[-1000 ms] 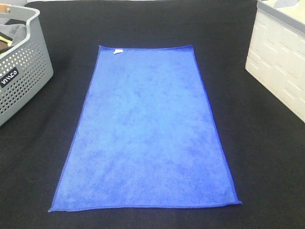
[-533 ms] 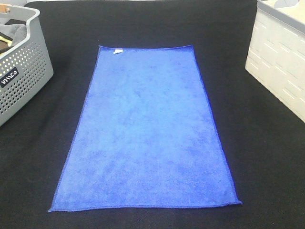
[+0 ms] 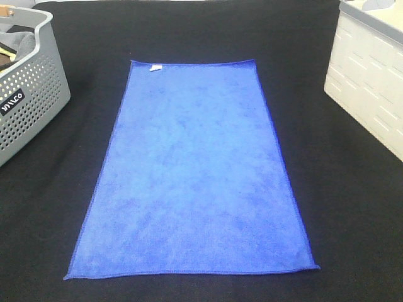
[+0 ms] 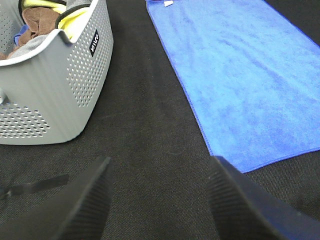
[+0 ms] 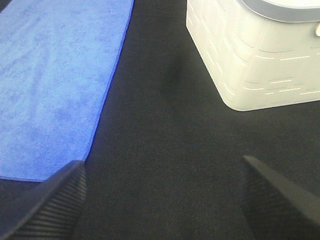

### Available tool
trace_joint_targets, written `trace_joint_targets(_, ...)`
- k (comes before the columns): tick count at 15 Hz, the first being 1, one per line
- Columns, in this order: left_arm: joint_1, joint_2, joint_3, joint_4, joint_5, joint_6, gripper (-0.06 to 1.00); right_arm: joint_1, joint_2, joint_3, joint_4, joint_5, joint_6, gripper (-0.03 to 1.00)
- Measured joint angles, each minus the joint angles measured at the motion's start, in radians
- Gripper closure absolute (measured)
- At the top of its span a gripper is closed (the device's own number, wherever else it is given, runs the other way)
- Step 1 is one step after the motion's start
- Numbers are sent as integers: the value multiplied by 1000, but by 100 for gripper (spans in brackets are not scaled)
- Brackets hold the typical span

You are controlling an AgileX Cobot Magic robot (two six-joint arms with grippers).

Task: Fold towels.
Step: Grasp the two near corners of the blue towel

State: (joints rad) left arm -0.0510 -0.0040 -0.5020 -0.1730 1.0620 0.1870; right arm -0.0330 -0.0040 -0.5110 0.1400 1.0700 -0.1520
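A blue towel [image 3: 195, 170] lies flat and unfolded on the black table, its long side running away from me, with a small white tag [image 3: 155, 67] at its far left corner. It also shows in the left wrist view [image 4: 240, 75] and the right wrist view [image 5: 55, 75]. Neither arm appears in the exterior high view. My left gripper [image 4: 160, 200] is open and empty above the bare table, beside the towel's near left corner. My right gripper [image 5: 162, 195] is open and empty above the bare table, beside the towel's near right corner.
A grey perforated basket [image 3: 25, 94] holding several cloths stands at the left; it also shows in the left wrist view [image 4: 55, 95]. A white crate [image 3: 368, 82] stands at the right, also shown in the right wrist view [image 5: 250, 55]. The black cloth-covered table [image 3: 340, 207] surrounds the towel.
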Motion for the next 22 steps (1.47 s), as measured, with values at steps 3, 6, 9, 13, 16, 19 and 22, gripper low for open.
trace_joint_targets(3,0,0,0,0,0,0,39,0,0,0,-3,0,0,19)
trace_joint_targets(6,0,0,0,0,0,0,39,0,0,0,-3,0,0,19)
trace_joint_targets(9,0,0,0,0,0,-1,39,0,0,0,-3,0,0,19)
trace_joint_targets(13,0,0,0,0,0,-4,39,0,0,0,-3,0,0,19)
trace_joint_targets(16,0,0,-2,0,-8,-18,39,0,0,0,-3,-2,32,19)
trace_joint_targets(19,0,39,-18,-12,-111,-145,39,0,78,0,0,-17,101,20)
trace_joint_targets(22,0,235,-18,-85,-182,-212,39,0,316,-2,65,-55,105,21)
